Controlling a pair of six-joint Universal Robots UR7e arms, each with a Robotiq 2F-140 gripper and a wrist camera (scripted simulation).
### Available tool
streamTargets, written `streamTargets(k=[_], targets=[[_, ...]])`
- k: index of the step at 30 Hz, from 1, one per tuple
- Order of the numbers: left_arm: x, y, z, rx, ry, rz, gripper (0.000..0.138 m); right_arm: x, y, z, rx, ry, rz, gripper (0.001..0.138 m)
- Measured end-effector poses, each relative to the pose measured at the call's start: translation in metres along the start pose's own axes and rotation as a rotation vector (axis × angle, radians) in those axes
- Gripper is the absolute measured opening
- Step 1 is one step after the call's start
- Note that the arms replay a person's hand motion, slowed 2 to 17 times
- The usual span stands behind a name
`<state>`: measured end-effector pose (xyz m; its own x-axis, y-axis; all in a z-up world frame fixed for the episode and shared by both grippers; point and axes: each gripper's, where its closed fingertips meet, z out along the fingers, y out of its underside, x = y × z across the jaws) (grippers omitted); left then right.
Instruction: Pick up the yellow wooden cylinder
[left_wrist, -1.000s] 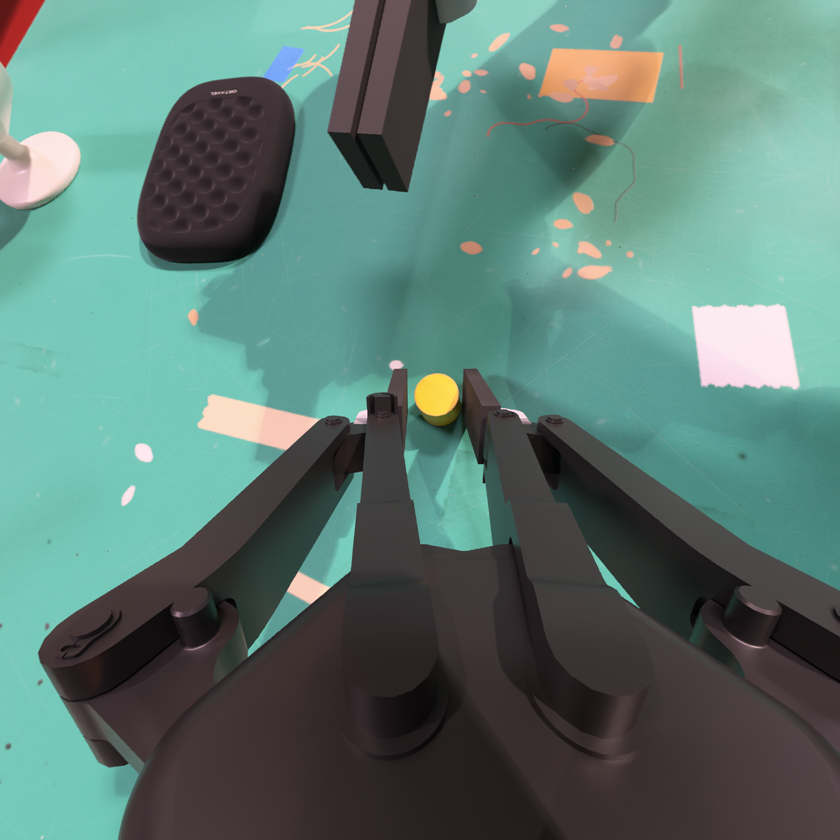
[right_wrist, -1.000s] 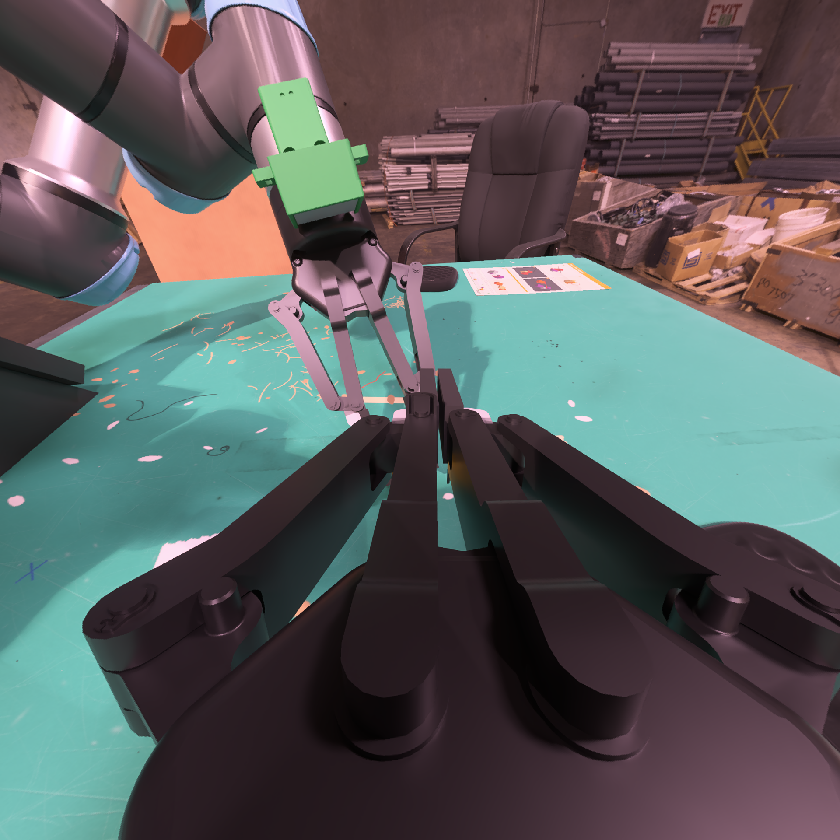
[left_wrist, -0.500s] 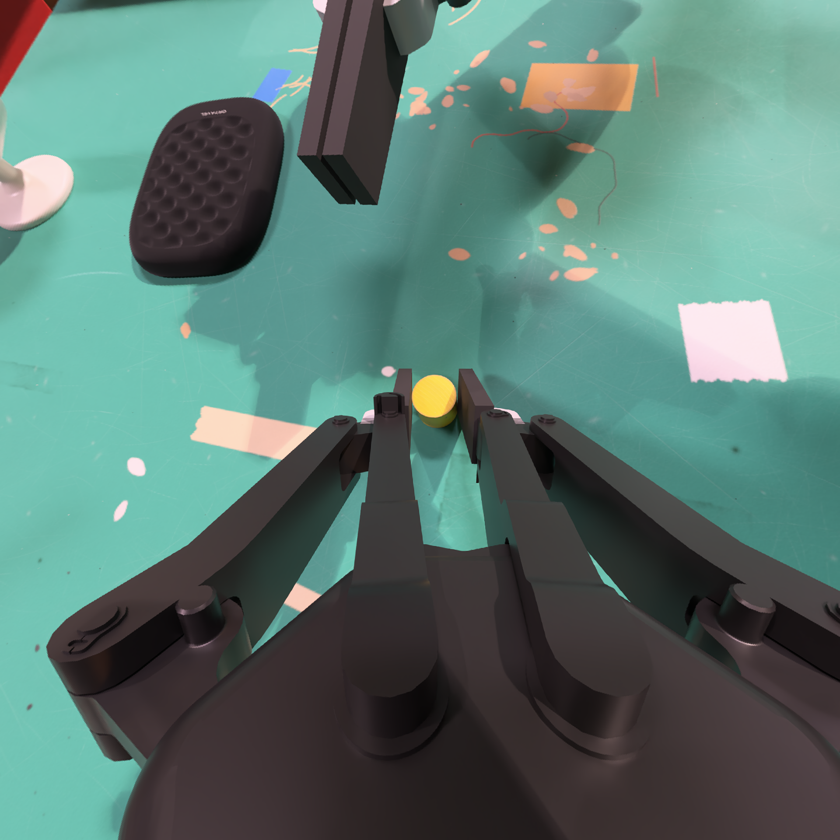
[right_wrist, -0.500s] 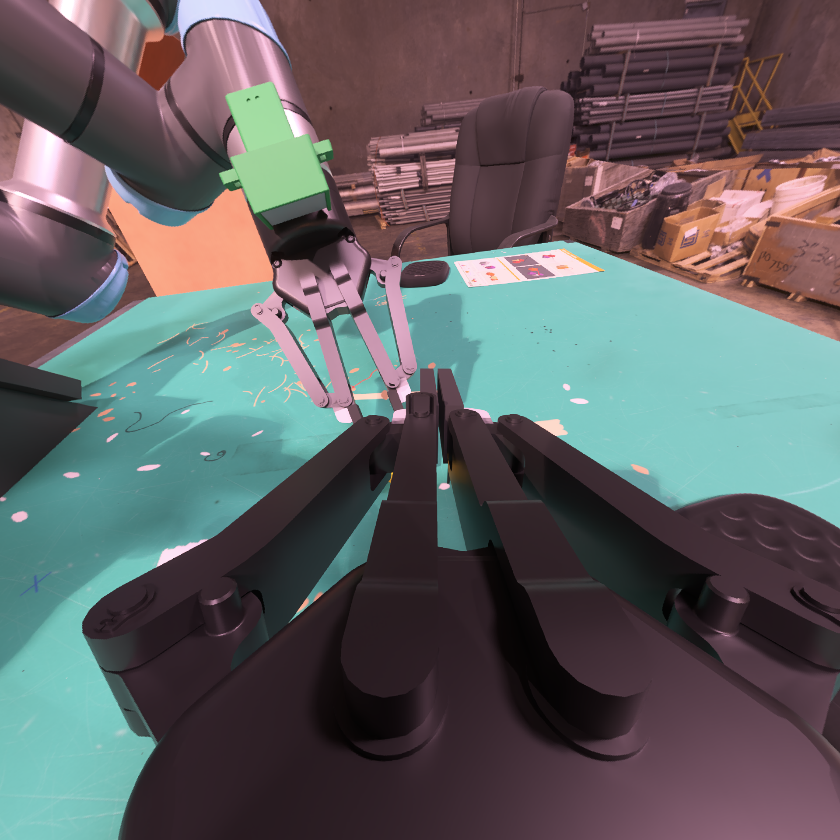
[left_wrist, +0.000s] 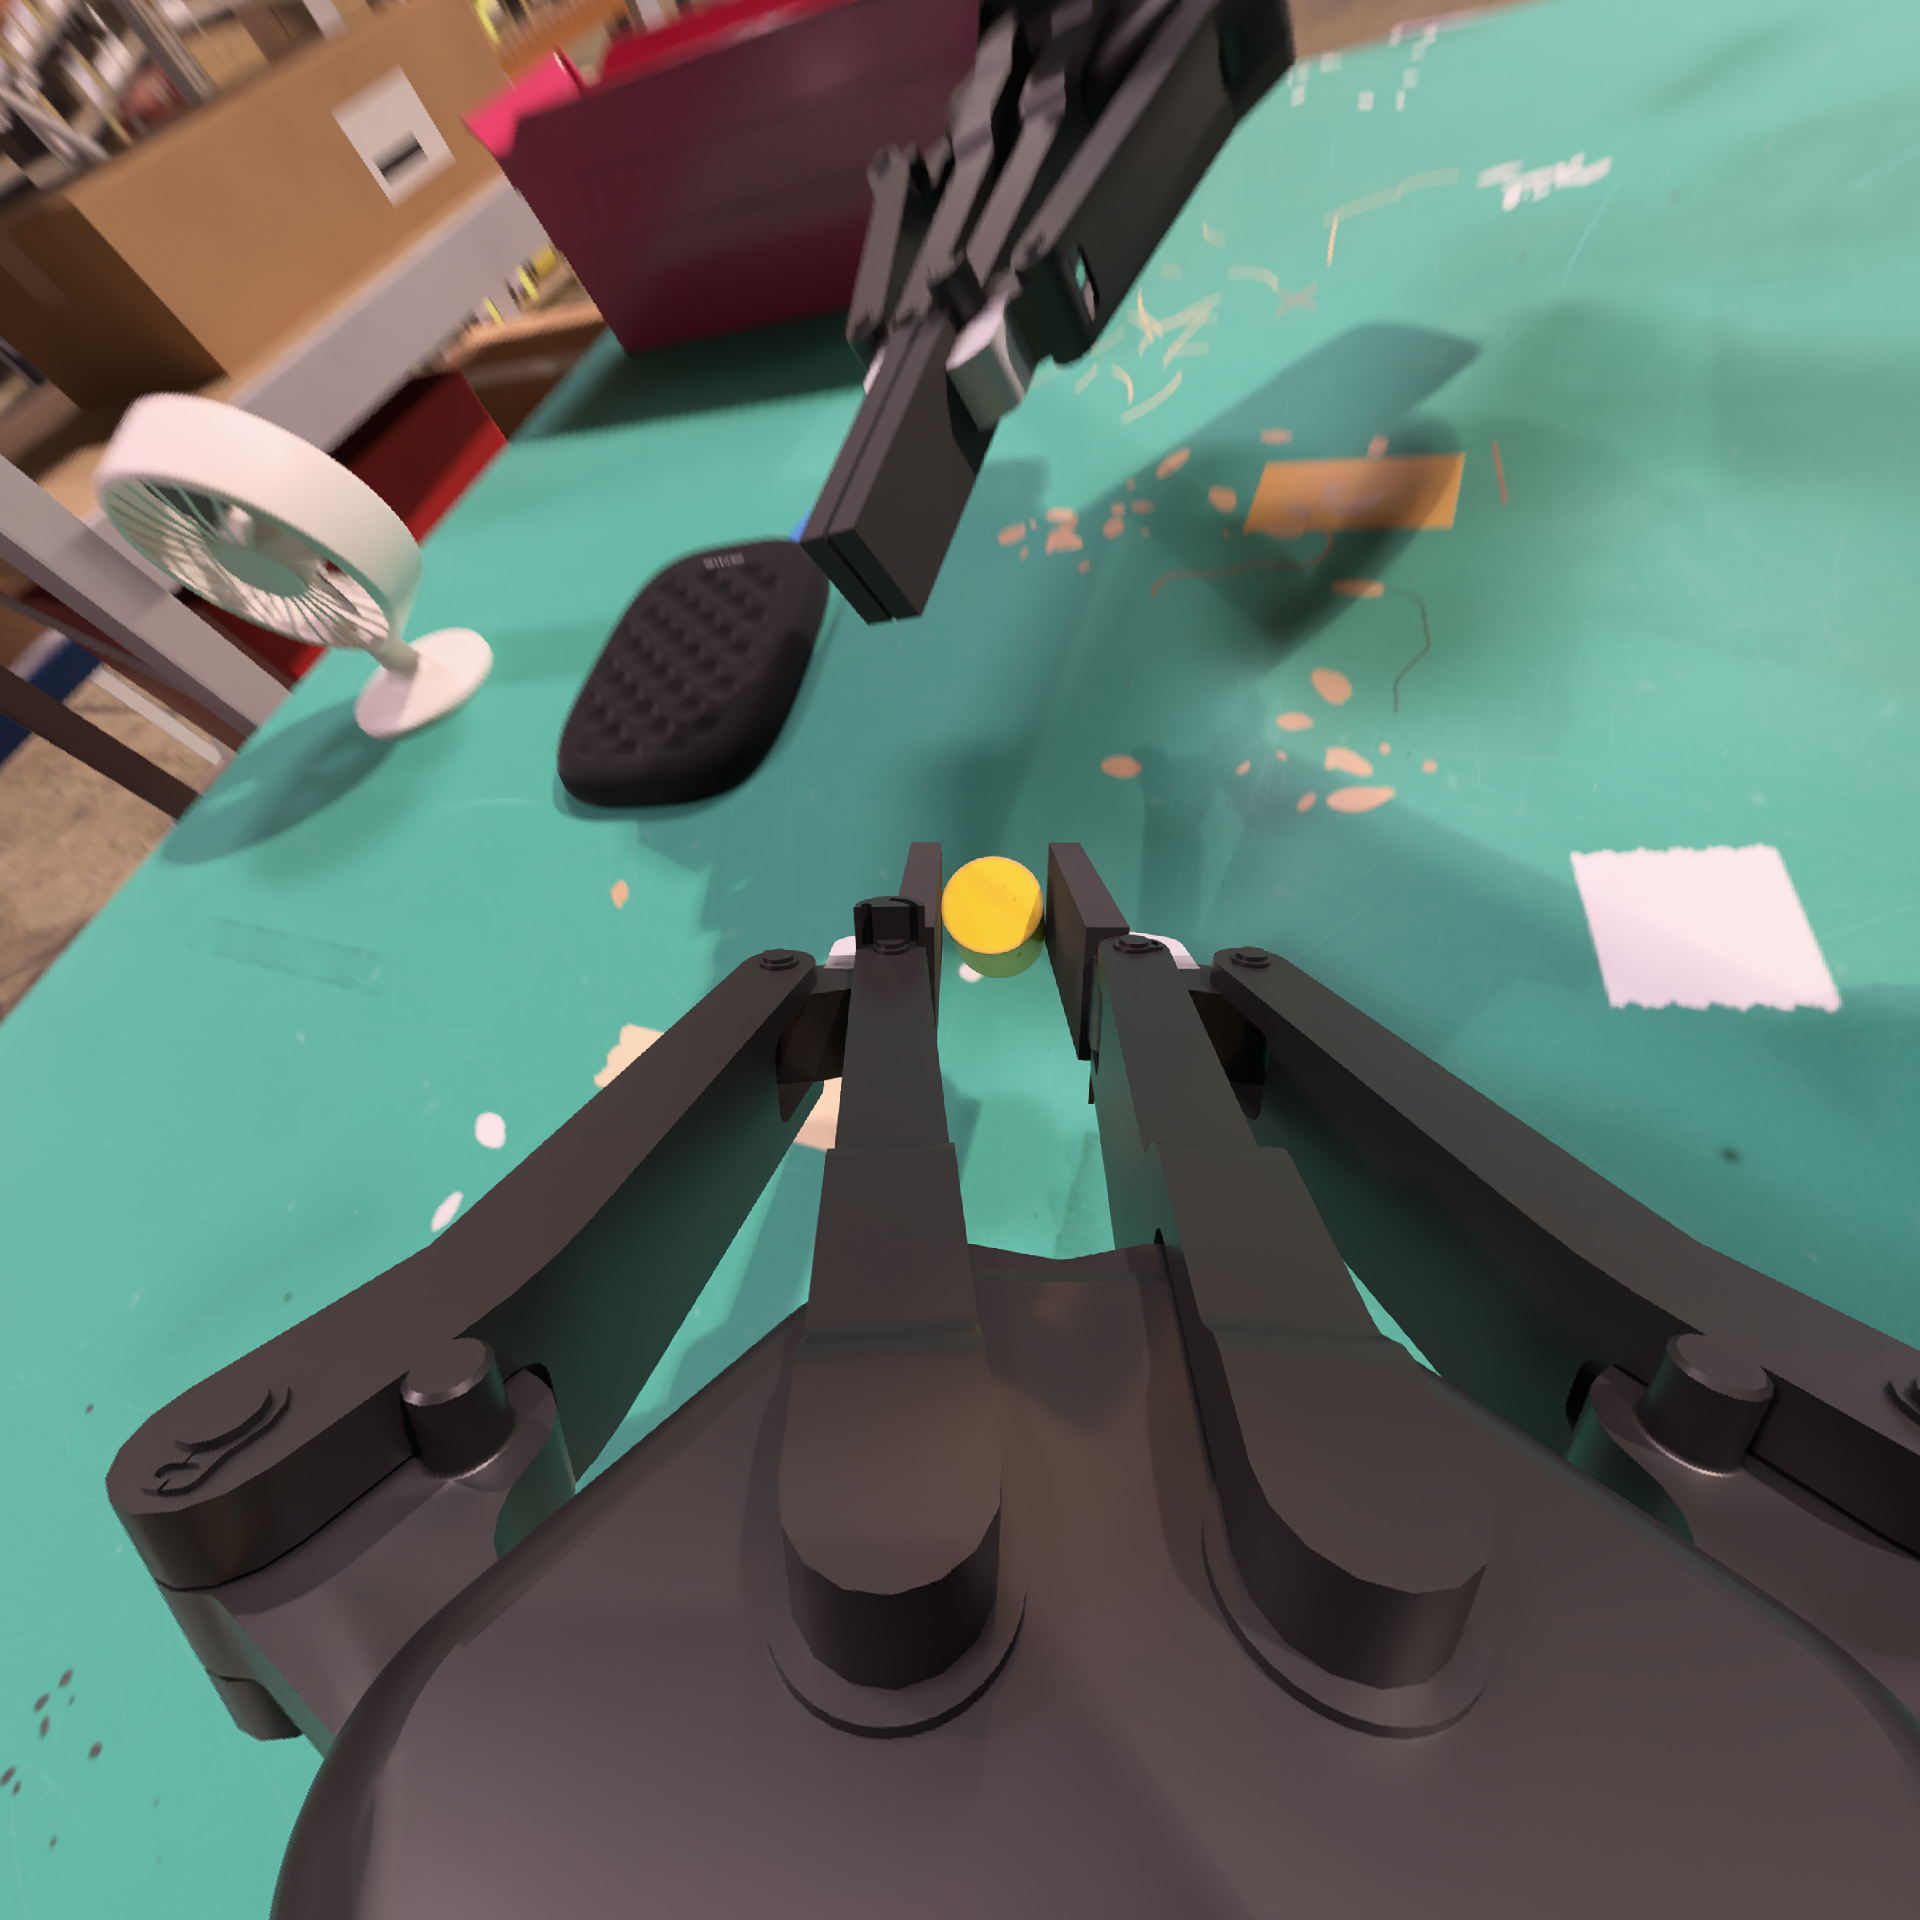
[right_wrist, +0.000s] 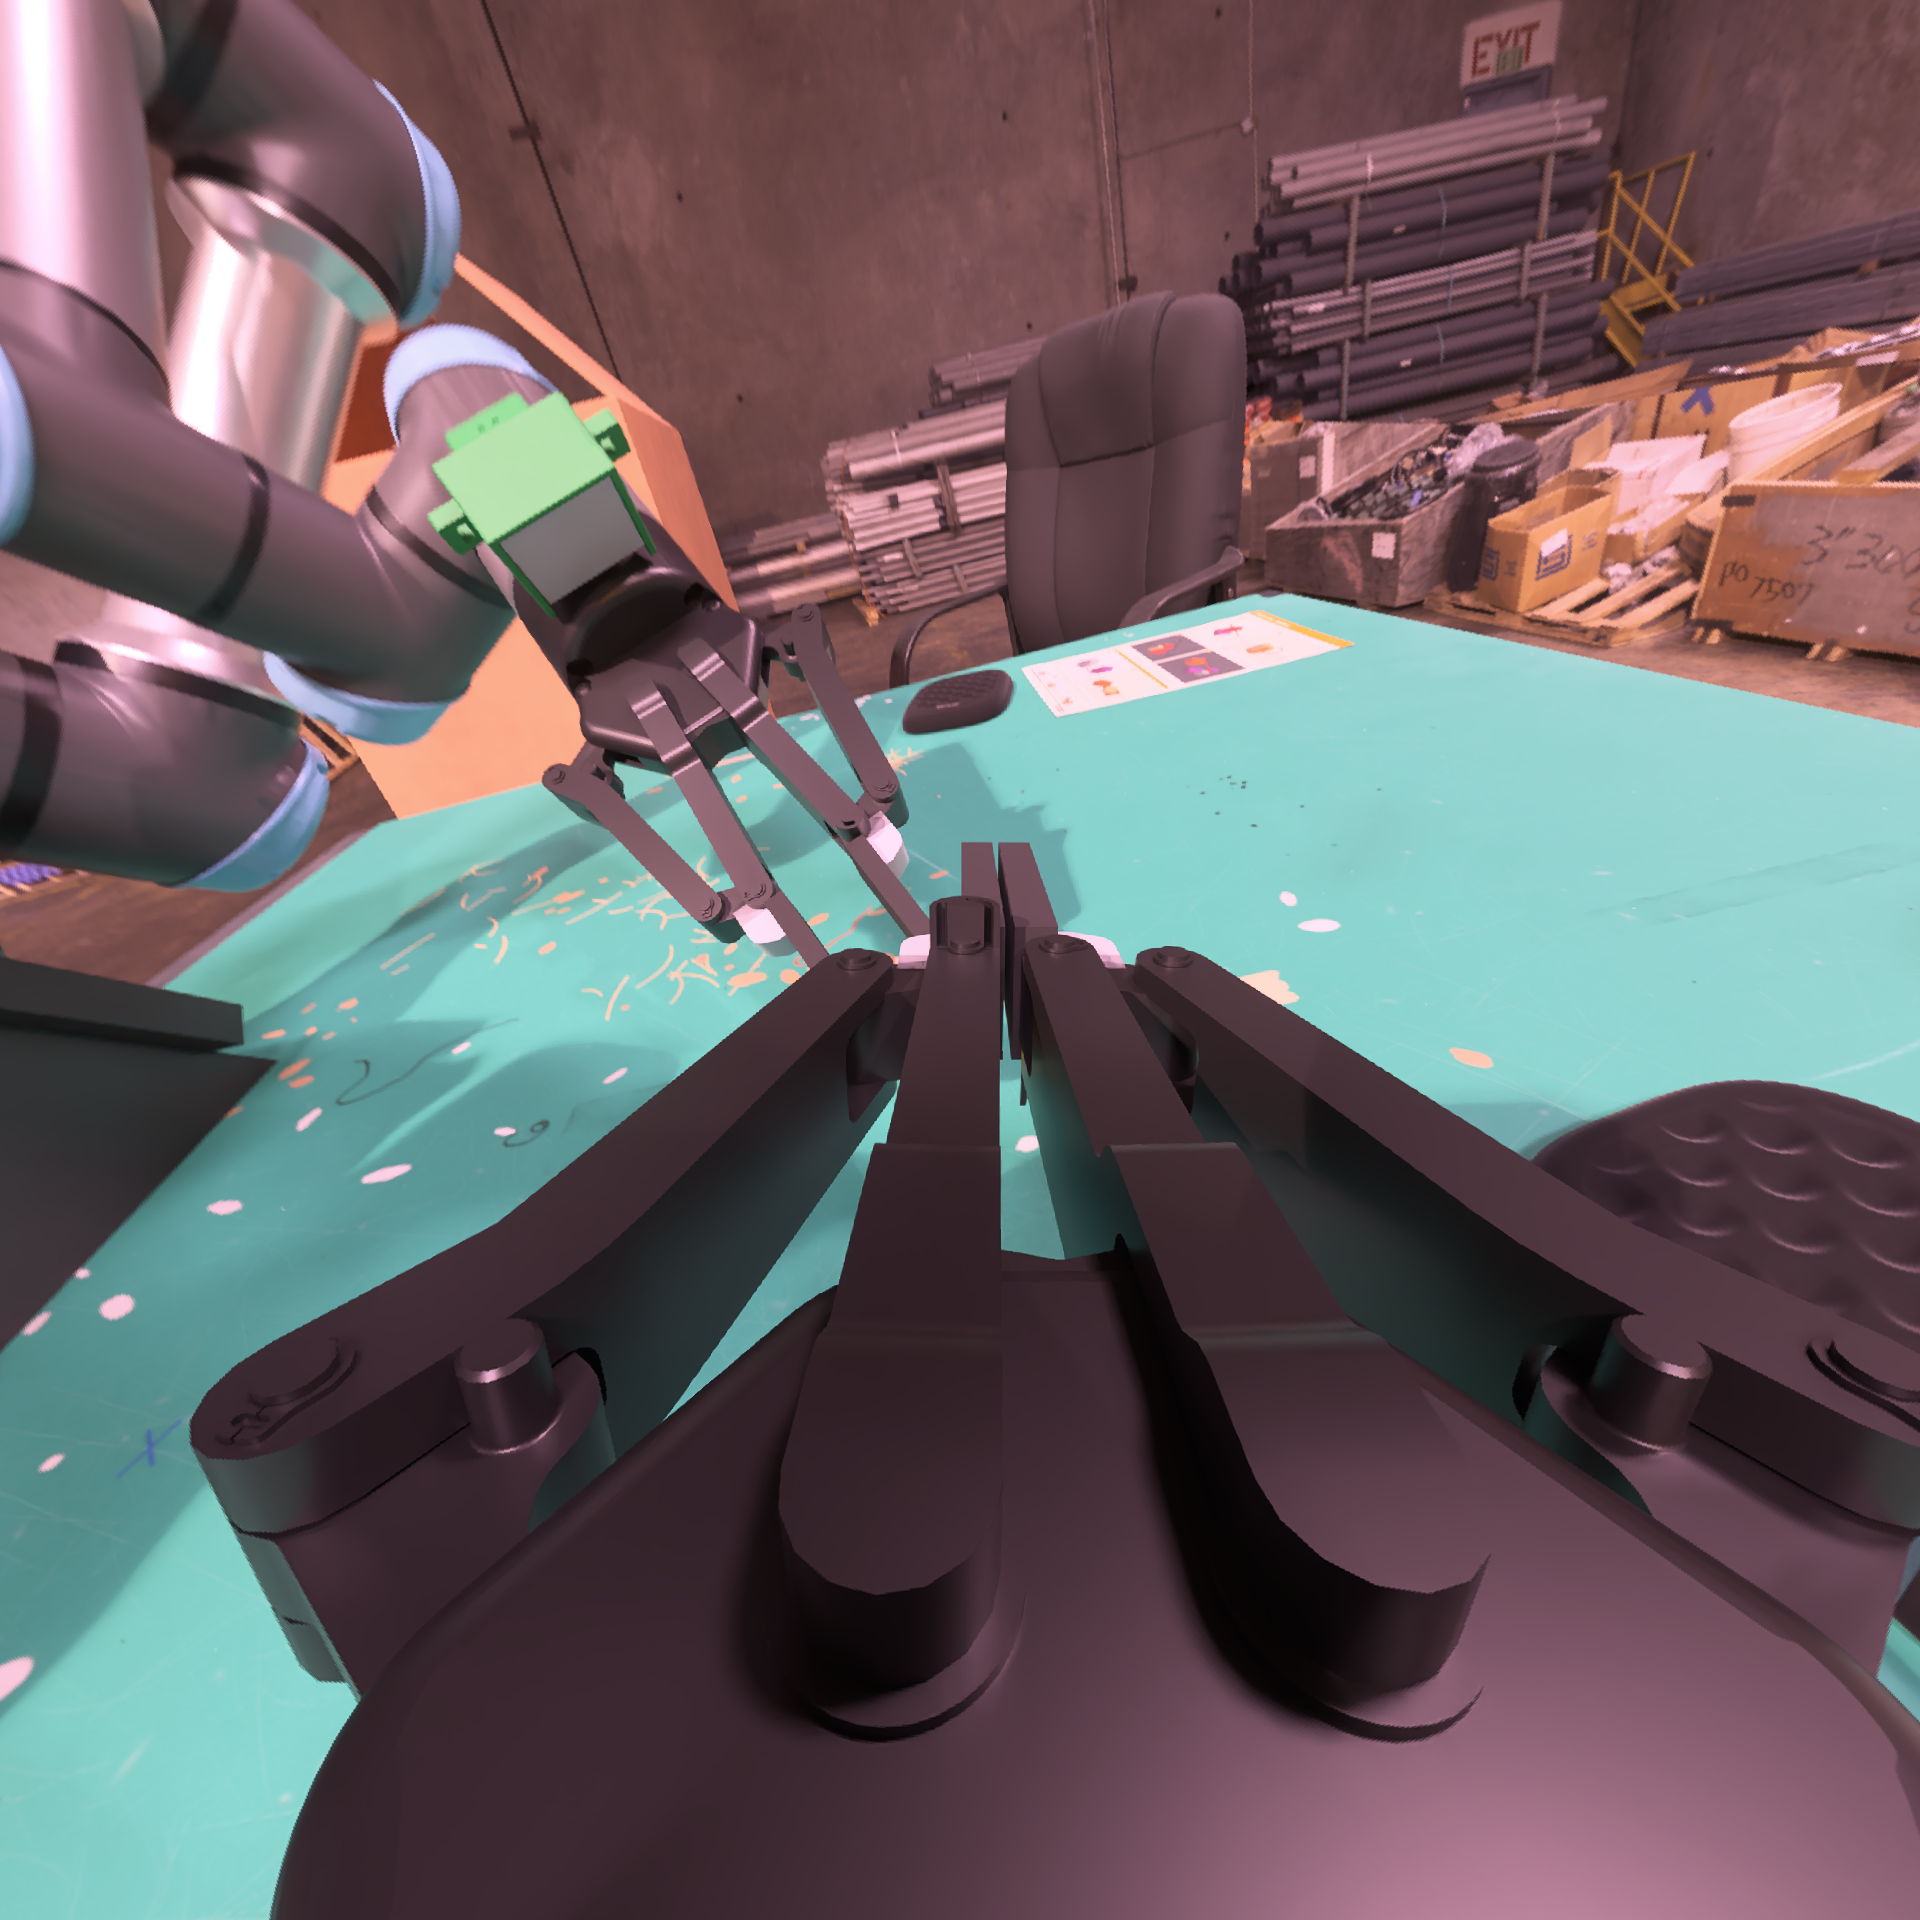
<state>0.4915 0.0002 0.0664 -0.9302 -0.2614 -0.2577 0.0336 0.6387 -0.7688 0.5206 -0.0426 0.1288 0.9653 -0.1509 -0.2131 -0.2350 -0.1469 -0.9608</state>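
Note:
The yellow wooden cylinder (left_wrist: 992, 912) stands upright between the fingertips of my left gripper (left_wrist: 992, 883), which is shut on it and holds it a little above the green table (left_wrist: 1558, 1091). My right gripper (right_wrist: 995, 873) is shut and empty, hovering over the table. It also shows in the left wrist view (left_wrist: 883, 540), beyond the cylinder and higher. In the right wrist view the left gripper's links (right_wrist: 727, 790) reach down behind my right fingers. The cylinder is hidden there.
A black dimpled pad (left_wrist: 686, 686) lies left of and beyond the cylinder, also in the right wrist view (right_wrist: 1745, 1174). A white fan (left_wrist: 270, 530) stands at the table's left edge and a dark red box (left_wrist: 727, 177) at the far edge. An office chair (right_wrist: 1122, 468) stands behind the table.
My left gripper has risen and tilted with the cylinder in it, so the fan and red box have come into view. The table marks slid under the cylinder. The right gripper stays shut.

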Motion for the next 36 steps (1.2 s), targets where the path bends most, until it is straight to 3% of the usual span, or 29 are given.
streamTargets(k=[12,20,27,36], targets=[[-0.006,-0.073,-0.054,0.447,-0.058,-0.021,0.027,-0.015,-0.045,-0.015,0.216,-0.085,0.091,0.002],[-0.004,-0.107,-0.089,0.686,-0.018,-0.064,0.027,-0.038,-0.082,-0.029,0.338,-0.151,0.078,0.002],[-0.003,-0.123,-0.107,0.803,0.067,-0.125,0.027,-0.057,-0.105,-0.036,0.348,-0.143,-0.01,0.002],[-0.001,-0.138,-0.117,0.866,0.167,-0.173,0.027,-0.081,-0.122,-0.037,0.285,-0.047,-0.233,0.002]])
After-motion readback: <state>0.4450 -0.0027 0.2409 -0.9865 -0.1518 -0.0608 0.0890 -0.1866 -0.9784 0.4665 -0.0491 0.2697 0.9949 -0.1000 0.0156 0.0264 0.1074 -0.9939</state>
